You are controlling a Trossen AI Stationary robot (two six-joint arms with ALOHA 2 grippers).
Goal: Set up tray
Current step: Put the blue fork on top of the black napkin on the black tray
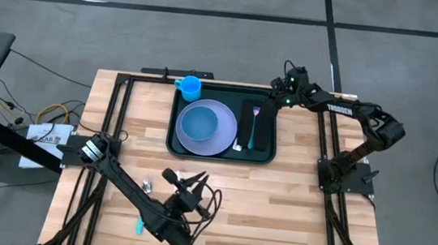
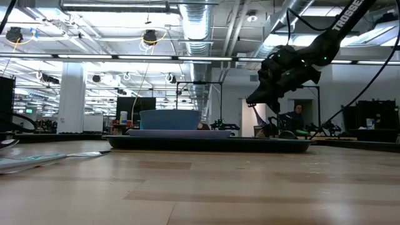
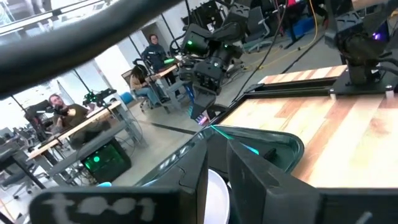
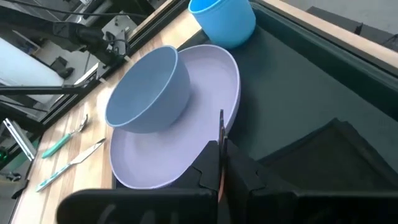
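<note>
The dark green tray [image 1: 263,153] lies at the table's far middle. On it, a lavender plate [image 1: 219,139] carries a blue bowl [image 1: 198,123]. A blue cup [image 1: 189,86] stands in the tray's far left corner. A black napkin [image 1: 260,135] lies at the tray's right. My right gripper [image 4: 221,158] is shut on a fork, above the tray's far right corner. A spoon [image 4: 62,140] and a knife [image 4: 68,163] lie on the table near the tray. My left gripper [image 1: 185,176] hovers there, pointing at the tray, slightly open and empty.
Black frame rails [image 1: 119,104] run along the table's left and right sides. Bare wood lies between the tray and the near edge on the right [image 1: 291,212]. People sit at desks [image 3: 68,115] in the room beyond.
</note>
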